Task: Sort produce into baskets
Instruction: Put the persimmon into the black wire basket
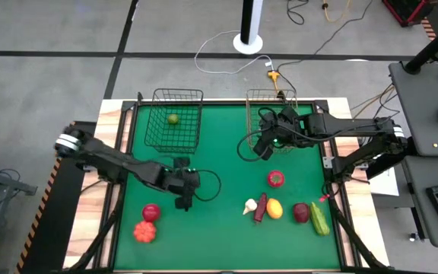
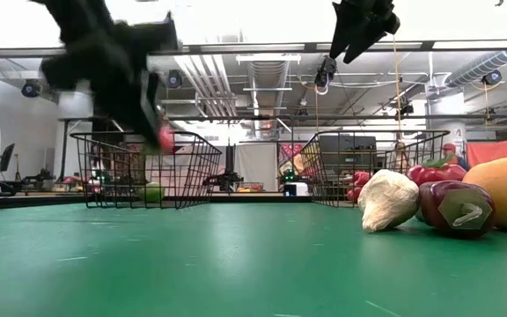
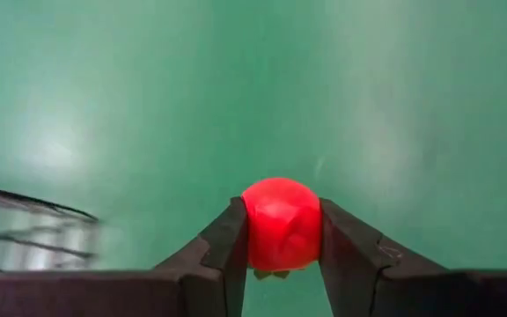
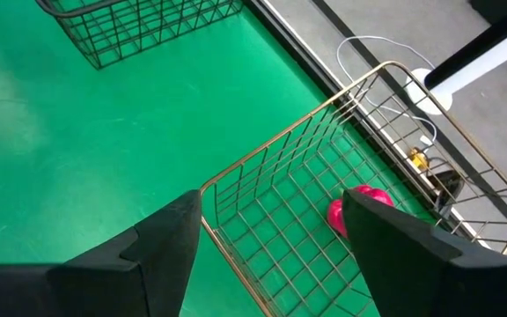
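Note:
My left gripper (image 1: 184,199) is shut on a small red fruit (image 3: 280,224) above the green mat, near the table's middle left; it also shows in the low view (image 2: 152,123). My right gripper (image 1: 263,148) is open and empty above the near edge of the copper wire basket (image 4: 324,176), in which a magenta fruit (image 4: 359,210) lies. The black wire basket (image 1: 175,118) holds a green lime (image 1: 172,119). The rest of the produce lies on the mat. My left gripper pinches the red fruit by its two opposite sides (image 3: 255,231) between its two fingers. The fingers come from above, pointing down. The fruit (image 2: 164,137) is lifted clear of the mat.
A red apple (image 1: 151,211) and an orange-red fruit (image 1: 144,232) lie near the front left. A red piece (image 1: 276,179), white garlic (image 1: 249,206), purple eggplant (image 1: 261,207), yellow fruit (image 1: 274,208), dark red piece (image 1: 301,212) and green cucumber (image 1: 319,219) lie at the front right.

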Robot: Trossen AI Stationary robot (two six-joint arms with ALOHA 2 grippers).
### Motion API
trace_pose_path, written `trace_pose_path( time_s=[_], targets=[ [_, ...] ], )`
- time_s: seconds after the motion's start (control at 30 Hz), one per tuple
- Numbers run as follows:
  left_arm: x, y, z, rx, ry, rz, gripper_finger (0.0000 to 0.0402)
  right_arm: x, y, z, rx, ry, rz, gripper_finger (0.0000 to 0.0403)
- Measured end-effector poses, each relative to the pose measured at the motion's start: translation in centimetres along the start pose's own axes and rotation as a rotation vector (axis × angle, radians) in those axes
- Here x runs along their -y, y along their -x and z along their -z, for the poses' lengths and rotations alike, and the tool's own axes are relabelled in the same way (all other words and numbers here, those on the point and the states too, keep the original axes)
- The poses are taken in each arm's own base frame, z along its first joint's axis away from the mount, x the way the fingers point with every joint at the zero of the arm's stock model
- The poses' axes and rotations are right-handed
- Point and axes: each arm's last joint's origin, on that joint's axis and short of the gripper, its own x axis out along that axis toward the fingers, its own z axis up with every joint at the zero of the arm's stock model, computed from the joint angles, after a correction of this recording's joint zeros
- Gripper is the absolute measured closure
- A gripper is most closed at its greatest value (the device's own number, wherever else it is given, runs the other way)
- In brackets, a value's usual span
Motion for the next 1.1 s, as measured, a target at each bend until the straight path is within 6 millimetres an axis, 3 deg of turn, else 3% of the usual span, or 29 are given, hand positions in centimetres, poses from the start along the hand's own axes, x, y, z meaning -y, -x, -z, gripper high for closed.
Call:
trace_pose_path(
  time_s=[0.23, 0.4, 0.63, 0.77, 0.87, 1.1],
  targets=[
    [-6.2, 8.0, -1.8, 0.246, 0.072, -0.248, 0.0305, 0.0, 0.0, 0.0, 0.002, 0.001, 0.000, 0.0152],
    [-12.6, 10.4, -1.3, 0.291, 0.269, -0.319, 0.0307, 0.0, 0.0, 0.0, 0.004, 0.000, -0.001, 0.0156],
    [-21.2, 8.4, 0.6, 0.195, 0.616, -0.209, 0.0308, -0.1, -0.2, 0.1, -0.001, 0.004, 0.001, 0.0154],
    [-24.5, 6.0, 1.8, 0.047, 0.721, -0.163, 0.0308, -0.1, -0.3, 0.2, -0.005, 0.006, 0.003, 0.0154],
    [-25.7, 4.4, 2.2, -0.024, 0.728, -0.165, 0.0308, -0.1, -0.5, 0.4, -0.011, 0.010, 0.006, 0.0154],
    [-26.1, 1.0, 2.5, -0.146, 0.711, -0.129, 0.0308, -0.3, -1.2, 1.1, -0.040, 0.028, 0.019, 0.0154]
  ],
)
